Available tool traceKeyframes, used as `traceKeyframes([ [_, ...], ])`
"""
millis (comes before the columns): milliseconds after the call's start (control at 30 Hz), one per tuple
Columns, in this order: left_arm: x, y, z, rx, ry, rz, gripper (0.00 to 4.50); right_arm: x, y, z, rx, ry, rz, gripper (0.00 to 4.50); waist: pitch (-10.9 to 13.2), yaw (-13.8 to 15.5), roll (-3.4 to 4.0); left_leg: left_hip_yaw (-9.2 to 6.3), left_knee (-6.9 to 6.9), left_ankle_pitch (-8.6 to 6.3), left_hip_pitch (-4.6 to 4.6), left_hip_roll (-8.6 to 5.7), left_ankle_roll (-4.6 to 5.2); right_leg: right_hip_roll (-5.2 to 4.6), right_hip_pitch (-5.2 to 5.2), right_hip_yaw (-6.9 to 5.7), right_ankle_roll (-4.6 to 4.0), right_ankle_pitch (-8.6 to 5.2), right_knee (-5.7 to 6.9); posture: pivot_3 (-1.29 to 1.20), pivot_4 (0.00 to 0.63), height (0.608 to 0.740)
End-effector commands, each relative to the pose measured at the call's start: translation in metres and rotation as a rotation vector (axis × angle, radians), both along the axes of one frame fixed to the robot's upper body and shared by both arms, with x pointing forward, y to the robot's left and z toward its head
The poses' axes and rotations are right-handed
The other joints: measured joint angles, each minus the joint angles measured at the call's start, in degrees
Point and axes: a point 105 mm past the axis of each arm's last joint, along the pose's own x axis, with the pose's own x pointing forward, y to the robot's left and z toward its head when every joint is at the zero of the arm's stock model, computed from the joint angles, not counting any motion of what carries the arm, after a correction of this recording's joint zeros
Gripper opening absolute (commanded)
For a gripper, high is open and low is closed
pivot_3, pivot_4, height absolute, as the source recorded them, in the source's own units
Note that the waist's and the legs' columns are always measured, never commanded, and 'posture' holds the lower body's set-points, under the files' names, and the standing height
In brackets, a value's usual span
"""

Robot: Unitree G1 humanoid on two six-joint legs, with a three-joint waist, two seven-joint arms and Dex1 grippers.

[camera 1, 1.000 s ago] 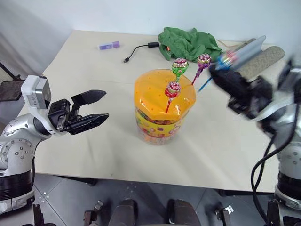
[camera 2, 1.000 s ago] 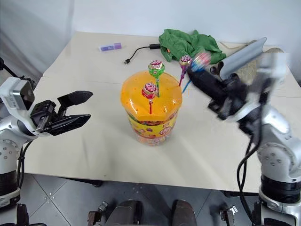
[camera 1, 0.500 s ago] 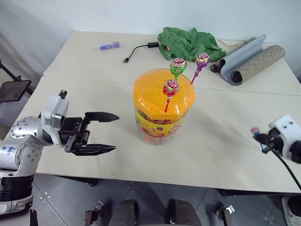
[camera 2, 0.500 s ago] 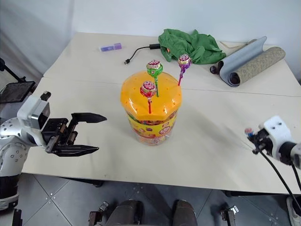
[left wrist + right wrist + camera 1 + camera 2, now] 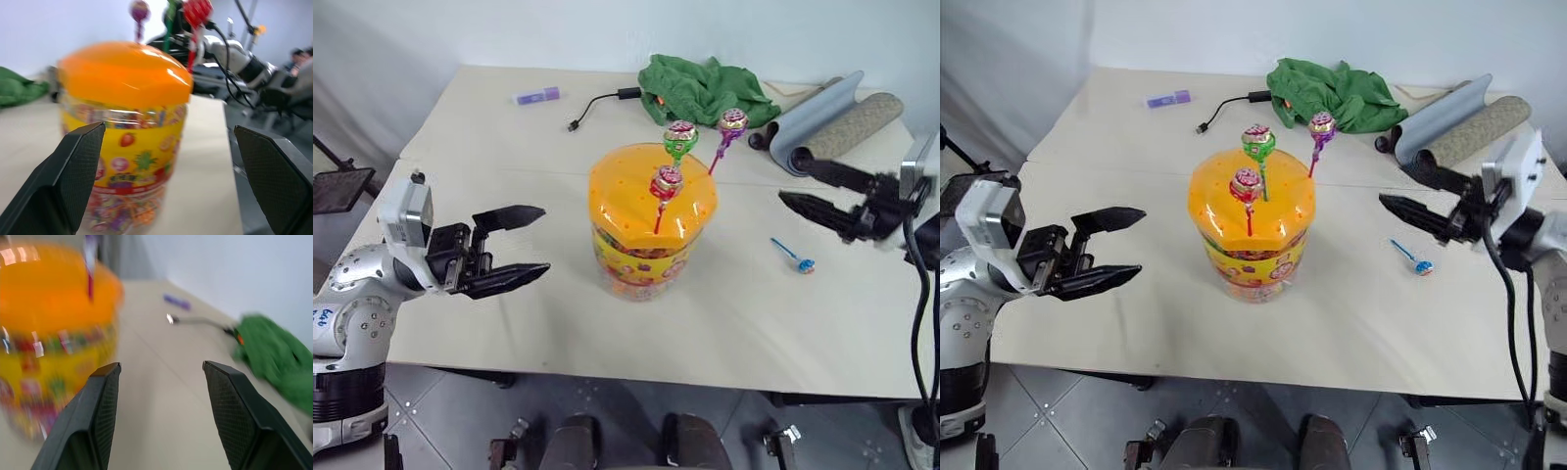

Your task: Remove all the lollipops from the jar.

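The jar, a clear tub with a wide orange lid, stands mid-table. Three lollipops stick up from the lid: red, green and purple-pink. A blue lollipop lies flat on the table to the right of the jar. My right gripper hovers open and empty above and just behind it, pointing at the jar. My left gripper is open and empty to the left of the jar, pointing at its side. The left wrist view has the jar between the open fingers.
A green cloth, a rolled grey mat, a black cable and a purple marker lie along the back of the table. Bare table surface spreads in front of the jar.
My right gripper, low at the table's right front with the blue lollipop, has let it go and opened. It now sits higher and nearer the jar. The lollipop lies on the table.
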Motion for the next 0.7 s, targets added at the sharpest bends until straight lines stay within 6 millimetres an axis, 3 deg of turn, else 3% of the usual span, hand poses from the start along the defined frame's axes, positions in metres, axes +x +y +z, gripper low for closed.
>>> traceKeyframes([
  [33, -0.002, 0.003, 0.008, -0.050, -0.010, 0.010, 4.50, 0.002, 0.037, 0.020, 0.050, -0.011, 0.081, 2.79, 0.0, -0.1, 0.01, 0.00, 0.00, 0.00, -0.04, -0.02, 0.00, 0.00, -0.05, 0.04, 0.00, 0.00, -0.01, 0.00, 0.150, 0.740],
  [133, -0.002, 0.003, 0.007, -0.050, -0.009, 0.015, 4.50, 0.005, 0.054, 0.022, 0.060, 0.020, 0.126, 2.79, 0.0, 0.1, 0.01, -0.03, 0.00, 0.00, -0.12, -0.02, 0.00, 0.02, -0.16, 0.00, 0.00, 0.00, 0.11, 0.00, 0.150, 0.740],
  [233, -0.003, 0.003, 0.007, -0.052, -0.010, 0.019, 4.50, 0.004, 0.062, 0.026, 0.076, 0.025, 0.162, 2.19, 0.0, 0.2, 0.01, -0.05, 0.00, -0.02, -0.18, -0.08, 0.01, -0.01, -0.24, 0.01, 0.00, 0.00, 0.25, 0.00, 0.150, 0.740],
  [433, -0.004, 0.003, 0.008, -0.056, -0.024, 0.031, 4.50, 0.000, 0.058, 0.034, 0.122, -0.003, 0.193, 0.10, 0.0, -0.2, 0.00, 0.07, -0.01, -0.03, -0.26, -0.27, 0.00, -0.01, -0.49, 0.03, 0.00, 0.00, 0.41, 0.00, 0.150, 0.740],
  [467, -0.004, 0.003, 0.009, -0.056, -0.026, 0.028, 4.50, -0.001, 0.055, 0.037, 0.139, -0.018, 0.197, 0.04, 0.0, -0.2, 0.00, 0.09, 0.00, -0.03, -0.26, -0.27, 0.00, -0.01, -0.51, 0.05, 0.00, 0.00, 0.41, 0.00, 0.150, 0.740],
  [533, -0.005, 0.001, 0.009, -0.051, -0.035, 0.017, 4.50, -0.007, 0.048, 0.050, 0.206, -0.079, 0.209, 0.04, 0.0, -0.1, 0.00, 0.12, 0.00, -0.03, -0.26, -0.27, 0.00, -0.01, -0.53, 0.09, 0.00, 0.00, 0.42, 0.00, 0.150, 0.740],
  [600, -0.007, -0.004, 0.008, -0.031, -0.052, -0.009, 4.50, -0.006, 0.024, 0.067, 0.305, -0.120, 0.147, 0.04, 0.0, -0.1, 0.00, 0.11, 0.01, -0.03, -0.26, -0.27, 0.00, -0.01, -0.53, 0.10, 0.00, 0.00, 0.46, 0.00, 0.150, 0.740],
  [700, -0.010, -0.010, 0.006, -0.003, -0.068, -0.056, 4.50, 0.000, -0.017, 0.070, 0.327, -0.110, -0.021, 0.04, 0.0, 0.2, 0.00, 0.10, 0.02, -0.03, -0.28, -0.30, 0.01, -0.01, -0.54, 0.12, 0.00, 0.00, 0.47, 0.00, 0.150, 0.740],
])
